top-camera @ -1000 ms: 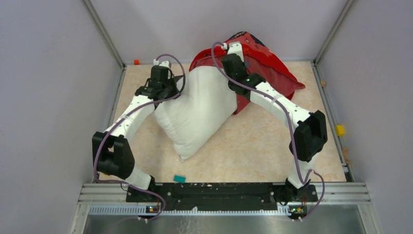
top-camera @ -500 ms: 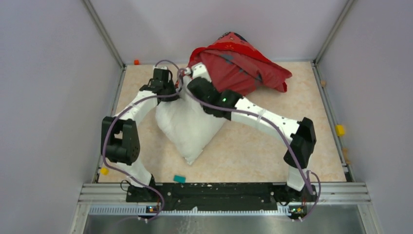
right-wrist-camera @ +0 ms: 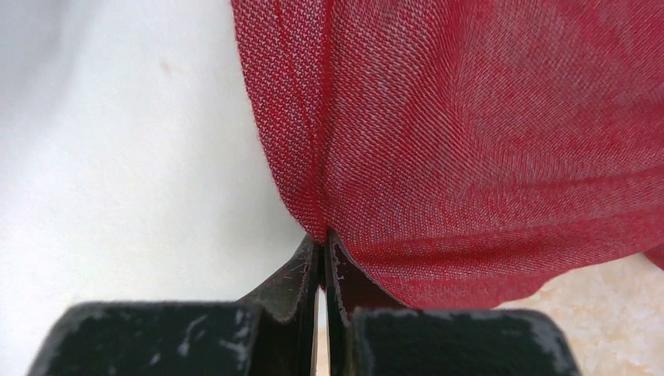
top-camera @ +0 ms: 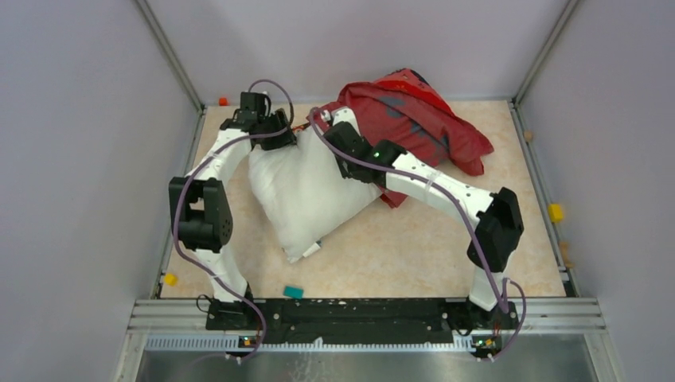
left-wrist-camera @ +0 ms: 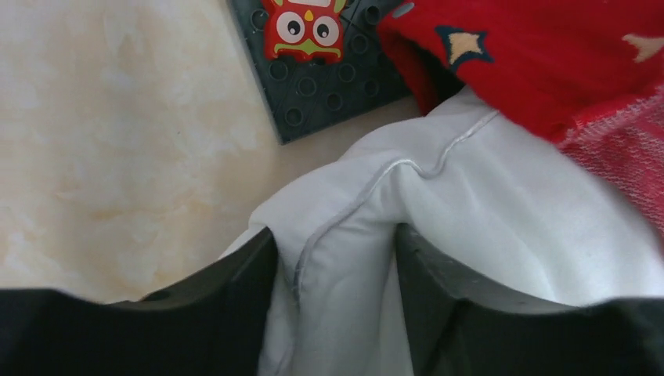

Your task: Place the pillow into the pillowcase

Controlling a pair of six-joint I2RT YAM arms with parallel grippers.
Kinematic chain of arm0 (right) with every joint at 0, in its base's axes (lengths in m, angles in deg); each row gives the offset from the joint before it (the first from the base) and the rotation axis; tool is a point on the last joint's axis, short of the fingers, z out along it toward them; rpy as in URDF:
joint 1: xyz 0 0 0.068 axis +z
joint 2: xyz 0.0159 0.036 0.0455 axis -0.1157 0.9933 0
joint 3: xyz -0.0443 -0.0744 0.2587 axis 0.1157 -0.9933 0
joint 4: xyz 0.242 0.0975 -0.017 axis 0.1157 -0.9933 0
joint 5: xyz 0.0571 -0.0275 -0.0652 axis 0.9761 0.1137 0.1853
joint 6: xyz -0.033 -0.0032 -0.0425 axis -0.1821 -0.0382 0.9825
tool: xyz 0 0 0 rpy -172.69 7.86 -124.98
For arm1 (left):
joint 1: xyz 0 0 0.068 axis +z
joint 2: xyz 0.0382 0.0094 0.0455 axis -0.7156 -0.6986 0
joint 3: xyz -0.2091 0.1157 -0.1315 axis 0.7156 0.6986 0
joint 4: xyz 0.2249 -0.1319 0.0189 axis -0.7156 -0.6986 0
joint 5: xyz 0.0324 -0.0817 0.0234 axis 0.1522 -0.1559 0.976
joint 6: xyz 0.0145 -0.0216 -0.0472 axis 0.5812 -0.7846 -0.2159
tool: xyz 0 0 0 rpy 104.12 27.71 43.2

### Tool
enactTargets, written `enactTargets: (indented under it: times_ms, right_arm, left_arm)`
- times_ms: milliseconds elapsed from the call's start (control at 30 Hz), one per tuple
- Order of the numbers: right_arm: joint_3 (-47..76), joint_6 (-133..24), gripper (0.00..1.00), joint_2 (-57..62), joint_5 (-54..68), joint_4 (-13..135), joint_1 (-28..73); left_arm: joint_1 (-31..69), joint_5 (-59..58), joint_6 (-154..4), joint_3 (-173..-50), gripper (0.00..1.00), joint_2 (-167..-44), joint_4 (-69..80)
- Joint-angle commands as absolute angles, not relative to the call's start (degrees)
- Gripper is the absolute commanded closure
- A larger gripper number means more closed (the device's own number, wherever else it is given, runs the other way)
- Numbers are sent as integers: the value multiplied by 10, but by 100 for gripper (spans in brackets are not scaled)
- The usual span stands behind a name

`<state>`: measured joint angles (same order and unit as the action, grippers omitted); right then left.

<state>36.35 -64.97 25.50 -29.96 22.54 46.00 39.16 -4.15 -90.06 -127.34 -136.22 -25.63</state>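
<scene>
Since half a second ago the left gripper [top-camera: 267, 127] has shifted farther back and left, and the pillow [top-camera: 306, 187] has turned slightly with it. A small teal block [top-camera: 294, 292] lies nearest the bases on the counter [top-camera: 414, 247]. The pillow lies slantwise, its near corner pointing at the bases and its far end against the pillowcase [top-camera: 414, 119], none of it visibly inside.

The left elbow is folded low at the left and its forearm reaches away. The right elbow stands at the right and its forearm crosses toward the pillow's far edge.

Only the left wrist view shows that gripper's jaws parted astride the pillow's seamed corner, and a grey studded plate [left-wrist-camera: 329, 70] (with a red owl-like face) beyond. Only the right wrist view shows the right gripper [right-wrist-camera: 321, 247] clenched on the pillowcase hem.
</scene>
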Motion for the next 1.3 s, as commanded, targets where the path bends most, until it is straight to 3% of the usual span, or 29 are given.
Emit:
enactTargets:
  times_ms: [0, 100, 133, 500, 833, 967, 1067, 1100, 1167, 1200, 1267]
  right_arm:
    - [450, -654, 100, 257, -272, 224, 457]
    - [479, -652, 100, 273, -267, 221, 446]
    - [487, -649, 100, 278, -268, 221, 443]
    - [535, -644, 100, 316, -250, 216, 439]
    - [559, -645, 100, 336, -235, 209, 439]
    - [570, -643, 100, 343, -233, 207, 440]
    - [594, -641, 100, 354, -233, 190, 440]
    - [602, -641, 100, 356, -235, 183, 440]
    - [605, -638, 96, 345, -244, 172, 440]
    - [599, -634, 86, 336, -247, 171, 440]
    - [566, -627, 52, 304, -260, 181, 440]
  left_arm:
    - [389, -40, -876, -1279, 26, -1289, -281]
    - [389, -1, -868, -1245, 3, -1211, -291]
    - [389, 11, -867, -1230, 1, -1182, -292]
    - [389, 157, -881, -1063, 1, -937, -318]
    - [357, -13, -960, -914, 1, -848, -343]
    - [240, 14, -1010, -871, 1, -853, -268]
    - [230, 7, -1030, -840, 1, -883, -205]
    - [231, 18, -1037, -835, 3, -897, -192]
    - [236, 36, -1046, -838, 22, -927, -177]
    - [240, 44, -1048, -845, 35, -943, -175]
    - [256, 49, -1045, -860, 64, -970, -177]
